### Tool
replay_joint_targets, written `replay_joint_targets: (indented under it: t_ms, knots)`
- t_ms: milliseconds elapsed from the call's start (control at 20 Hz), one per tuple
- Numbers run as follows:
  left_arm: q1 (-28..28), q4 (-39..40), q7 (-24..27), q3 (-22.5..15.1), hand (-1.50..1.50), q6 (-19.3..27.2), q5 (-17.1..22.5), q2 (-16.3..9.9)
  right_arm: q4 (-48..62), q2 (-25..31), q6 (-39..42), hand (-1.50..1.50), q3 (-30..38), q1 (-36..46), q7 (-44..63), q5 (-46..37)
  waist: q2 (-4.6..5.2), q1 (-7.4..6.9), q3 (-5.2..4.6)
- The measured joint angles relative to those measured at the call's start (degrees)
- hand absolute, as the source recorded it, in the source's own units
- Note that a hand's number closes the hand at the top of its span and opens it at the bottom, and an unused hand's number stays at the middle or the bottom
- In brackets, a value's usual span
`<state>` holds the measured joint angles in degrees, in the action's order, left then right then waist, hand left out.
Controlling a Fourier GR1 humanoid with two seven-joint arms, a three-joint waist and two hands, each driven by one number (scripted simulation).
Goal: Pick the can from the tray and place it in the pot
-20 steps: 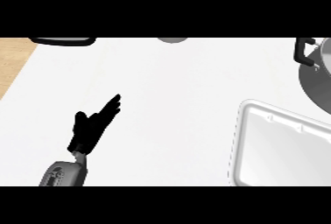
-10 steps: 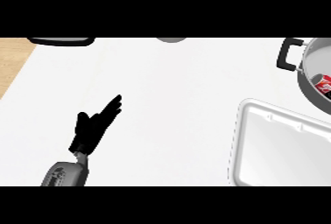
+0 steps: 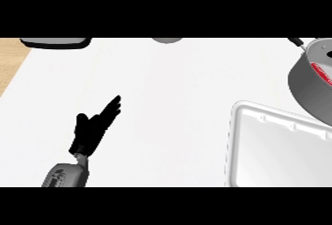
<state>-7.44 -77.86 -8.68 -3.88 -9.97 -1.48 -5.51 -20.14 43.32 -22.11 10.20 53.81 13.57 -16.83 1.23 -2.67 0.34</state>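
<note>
at right edge, red can (image 3: 322, 72) sits inside grey pot (image 3: 308, 90), white tray (image 3: 279, 149) bare. left hand (image 3: 94, 129) rests, fingers straight; right hand unseen. risk: can ends tilted against pot wall.

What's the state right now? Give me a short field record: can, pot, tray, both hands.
can: red-and-white part shows inside the pot, at the view's right edge
pot: grey, upper right, cut off by the edge, black handle at its top
tray: white, lower right, nothing visible in the part that shows
left hand: open, fingers straight, resting over the counter at lower left, holding nothing
right hand: not in view
counter: white
</note>
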Motion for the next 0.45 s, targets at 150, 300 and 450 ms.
replay_joint_targets:
  t_ms: [150,300,450]
  knots:
    - [0.7,0.0,0.3,0.4,0.00,-0.3,0.2,-0.4,-0.4,1.2,-5.7,-1.50,4.6,-0.8,-3.7,3.1,-0.23,0.61,-0.06]
    - [0.0,0.1,-0.8,1.2,0.00,-0.5,0.8,-0.8,-0.9,2.1,-9.8,-1.50,8.9,-2.7,-8.9,6.2,-0.40,1.14,-0.10]
    - [0.5,0.0,-0.5,1.6,0.00,-0.5,0.8,-1.1,-1.4,3.7,-9.9,-1.50,13.3,-5.3,-14.2,9.9,-0.62,1.62,-0.14]
